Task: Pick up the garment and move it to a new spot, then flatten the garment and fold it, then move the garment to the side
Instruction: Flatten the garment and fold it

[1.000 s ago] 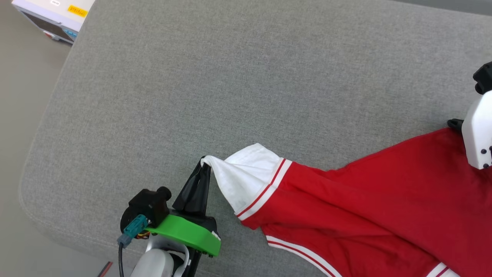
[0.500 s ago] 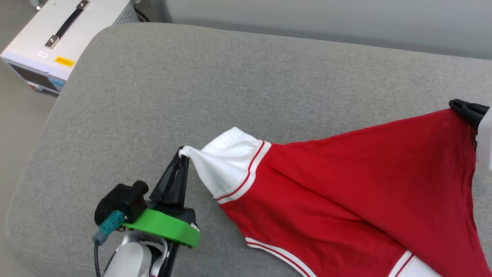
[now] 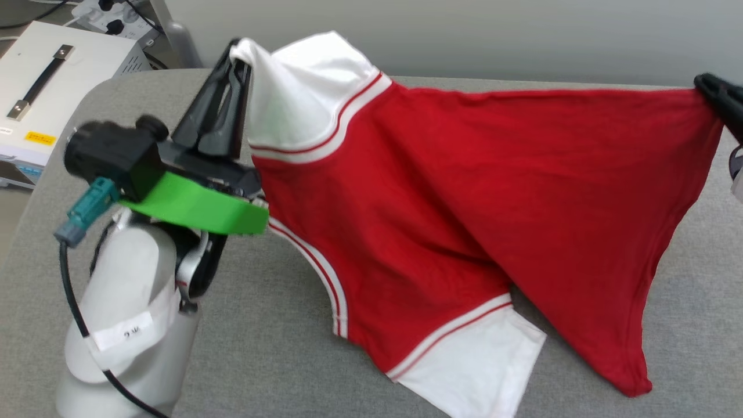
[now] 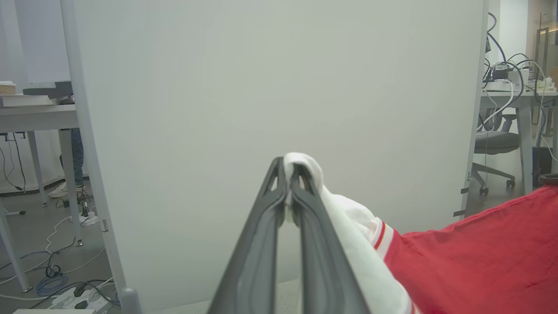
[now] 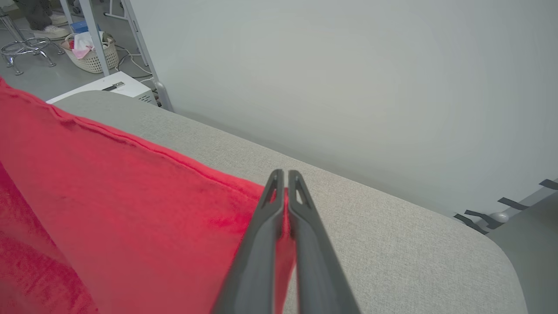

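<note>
Head view: the red jersey (image 3: 464,191) was held up, pinched by left gripper (image 3: 235,51) and right gripper (image 3: 709,86), flattening and folding judged undone.

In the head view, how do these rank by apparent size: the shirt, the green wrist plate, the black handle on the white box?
1. shirt
2. green wrist plate, though it is nearer the camera
3. black handle

Before me lay a grey fabric cushion (image 3: 278,348) with rounded corners, its far edge close to a pale panel (image 3: 464,35). The garment (image 3: 441,191) hung over it, and its lower white sleeve and one red corner seemed to rest on the fabric.
</note>
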Robot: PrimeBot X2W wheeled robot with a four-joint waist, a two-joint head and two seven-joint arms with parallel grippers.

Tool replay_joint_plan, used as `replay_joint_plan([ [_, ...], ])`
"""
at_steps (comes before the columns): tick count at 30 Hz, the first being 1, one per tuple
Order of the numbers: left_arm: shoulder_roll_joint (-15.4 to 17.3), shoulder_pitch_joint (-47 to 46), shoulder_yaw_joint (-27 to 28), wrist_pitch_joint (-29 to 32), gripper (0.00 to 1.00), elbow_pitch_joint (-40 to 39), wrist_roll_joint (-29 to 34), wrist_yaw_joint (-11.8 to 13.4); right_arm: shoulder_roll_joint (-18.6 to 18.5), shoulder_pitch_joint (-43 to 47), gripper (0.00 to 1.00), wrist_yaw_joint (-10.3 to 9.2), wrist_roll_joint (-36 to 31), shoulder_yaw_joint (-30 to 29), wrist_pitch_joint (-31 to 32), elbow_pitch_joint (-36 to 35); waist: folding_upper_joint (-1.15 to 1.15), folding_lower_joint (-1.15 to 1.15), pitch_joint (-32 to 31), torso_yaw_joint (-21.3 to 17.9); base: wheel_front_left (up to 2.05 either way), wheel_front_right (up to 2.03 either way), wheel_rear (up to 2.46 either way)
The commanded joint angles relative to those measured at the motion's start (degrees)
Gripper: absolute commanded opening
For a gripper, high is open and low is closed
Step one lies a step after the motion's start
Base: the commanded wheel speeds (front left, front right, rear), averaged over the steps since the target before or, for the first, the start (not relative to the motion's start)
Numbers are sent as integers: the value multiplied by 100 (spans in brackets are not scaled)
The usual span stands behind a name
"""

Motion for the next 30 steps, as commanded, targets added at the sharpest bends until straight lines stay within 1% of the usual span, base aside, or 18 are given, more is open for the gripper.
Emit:
replay_joint_plan([
  [1, 70, -288, -17, 51, 0, -52, -40, -14, 71, -174, 0, 0, -79, -61, -53, -54, 0, 0, 127, -92, 0, 0, 0],
  [8, 384, -1863, -252, 309, 0, 72, -279, -15, 252, -1013, 0, 0, -424, -268, -90, -71, 0, 0, 725, -183, 0, 0, 0],
  [14, 672, -3438, -570, 429, 0, 471, -438, -15, 464, -2285, 0, 0, -700, -370, 42, 154, 0, 0, 1430, -265, 0, 0, 0],
  [18, 767, -4503, -807, 464, 0, 836, -585, -15, 612, -3262, 0, 0, -926, -347, 25, 497, 0, 0, 1859, -308, 0, 0, 0],
  [23, 875, -5790, -1156, 415, 0, 1511, -672, -15, 797, -4450, 0, 0, -1240, -254, -178, 1152, 0, 0, 2327, -378, 0, 0, 0],
  [30, 969, -7143, -1606, 94, 0, 2369, -781, -15, 953, -5864, 0, 0, -1579, -5, -616, 2048, 0, 0, 2706, -469, 0, 0, 0],
])
